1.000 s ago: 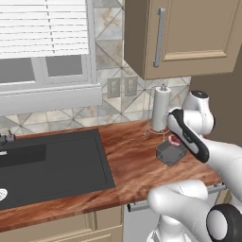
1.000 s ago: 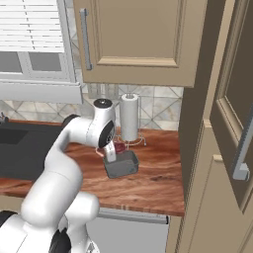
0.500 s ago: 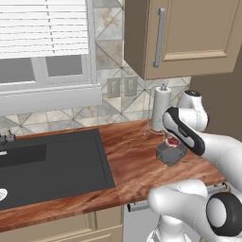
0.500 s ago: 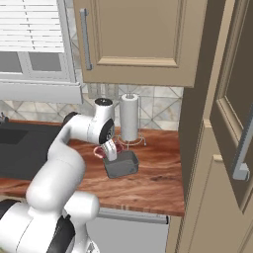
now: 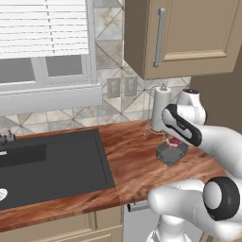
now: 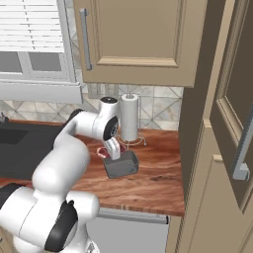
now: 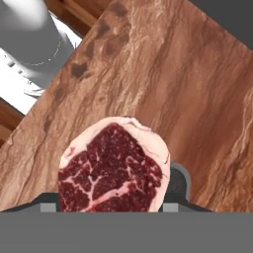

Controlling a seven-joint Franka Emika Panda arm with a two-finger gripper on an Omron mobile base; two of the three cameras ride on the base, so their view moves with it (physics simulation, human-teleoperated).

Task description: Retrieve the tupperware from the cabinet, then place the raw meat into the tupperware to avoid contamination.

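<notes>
Left base view – tupperware [image 5: 171,152]: on the wooden counter [image 5: 127,165], right of the black sink [image 5: 49,160], just in front of the paper towel roll [image 5: 159,108]; its long axis runs near-left to far-right.
Left base view – raw meat [image 5: 174,141]: a red patch directly over the tupperware's far part, under the arm's wrist.
Left base view – room: bare counter lies left and near of the tupperware; the wall cabinet [image 5: 189,35] hangs above.
Right base view – gripper [image 6: 112,149]: points down at the tupperware's [image 6: 121,164] far-left corner, with the raw meat [image 6: 105,151] between the fingers.
Right base view – room: the tall cabinet [image 6: 217,143] stands to the right, with open counter between it and the tupperware.
Hand view – raw meat [image 7: 114,171]: a round, marbled slab clamped between the fingers, a corner of the tupperware showing at its right edge.
Hand view – below: wood-grain counter [image 7: 188,99], with the robot's own base [image 7: 29,59] at the upper left.
</notes>
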